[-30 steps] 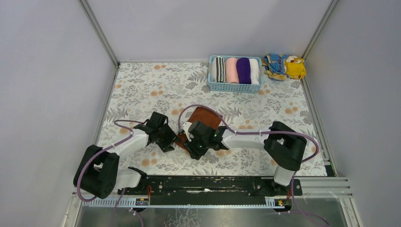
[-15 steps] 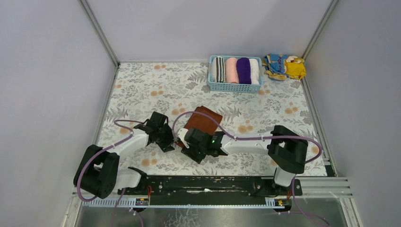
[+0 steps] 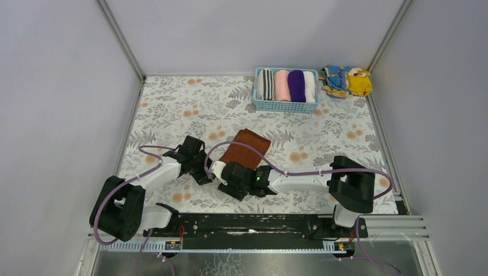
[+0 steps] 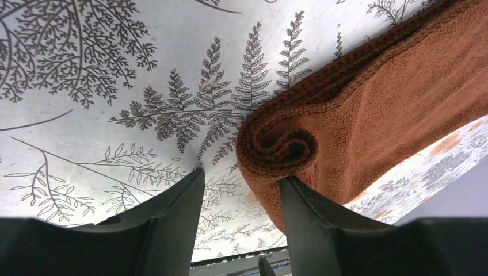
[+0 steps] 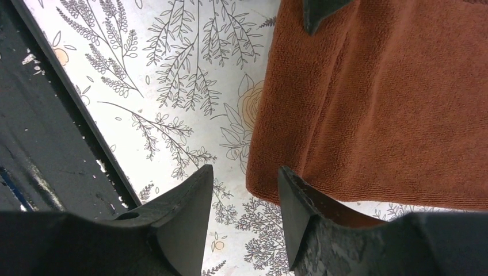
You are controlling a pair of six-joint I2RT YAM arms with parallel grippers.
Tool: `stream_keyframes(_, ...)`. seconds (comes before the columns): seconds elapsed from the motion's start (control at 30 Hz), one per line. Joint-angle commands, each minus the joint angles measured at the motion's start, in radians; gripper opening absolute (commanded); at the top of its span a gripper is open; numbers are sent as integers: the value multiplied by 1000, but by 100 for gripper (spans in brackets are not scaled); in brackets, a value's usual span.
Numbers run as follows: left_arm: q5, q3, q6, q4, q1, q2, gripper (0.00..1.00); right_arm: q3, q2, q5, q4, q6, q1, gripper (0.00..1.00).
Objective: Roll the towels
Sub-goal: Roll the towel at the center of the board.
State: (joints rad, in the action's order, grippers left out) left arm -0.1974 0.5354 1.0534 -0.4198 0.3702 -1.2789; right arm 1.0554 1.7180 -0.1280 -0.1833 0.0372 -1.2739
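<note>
rust towel coil: left wrist only | left tool, right tool half-open, seemingly empty

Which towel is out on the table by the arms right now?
The rust-brown towel, partly rolled at its near end. The striped, pink, purple and white towels sit rolled in the blue basket.

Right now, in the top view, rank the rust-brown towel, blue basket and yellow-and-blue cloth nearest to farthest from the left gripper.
1. rust-brown towel, right beside the left gripper.
2. blue basket, at the back, just right of centre.
3. yellow-and-blue cloth, far-right corner.
</note>
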Motion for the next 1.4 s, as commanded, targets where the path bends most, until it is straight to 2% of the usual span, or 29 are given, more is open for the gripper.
stream_keyframes(0.0, 89, -29, -32, -29, -4, -27, 51, 18, -20, -64, 36, -26, -13, 52)
stream_keyframes(0.23, 90, -30, -32, -30, -4, -27, 51, -4, 55, -117, 43, -37, -13, 52)
stream_keyframes(0.57, 93, -25, -31, -34, -4, -28, 52, -12, 163, -80, 13, -42, -16, 52)
stream_keyframes(0.73, 104, -14, -32, -51, -4, -14, 52, 12, 214, -105, -21, -38, -15, 41)
stream_keyframes(0.83, 115, -7, -28, -65, -4, 2, 53, 22, 213, -69, -24, -31, -15, 26)
stream_keyframes(0.93, 130, 5, -22, -88, -4, 30, 55, 25, 185, 56, -10, -3, 1, 12)
stream_keyframes(1.07, 158, 30, -12, -143, -5, 97, 62, -2, 130, 288, 55, 72, 71, 3)
stream_keyframes(1.13, 179, 49, -9, -179, -6, 134, 64, -29, 110, 405, 112, 122, 120, 0)
stream_keyframes(1.27, 199, 71, -7, -241, -5, 211, 68, -103, 76, 618, 248, 243, 229, 0)
stream_keyframes(1.37, 181, 70, 5, -254, -5, 256, 70, -170, 75, 796, 428, 365, 310, 0)
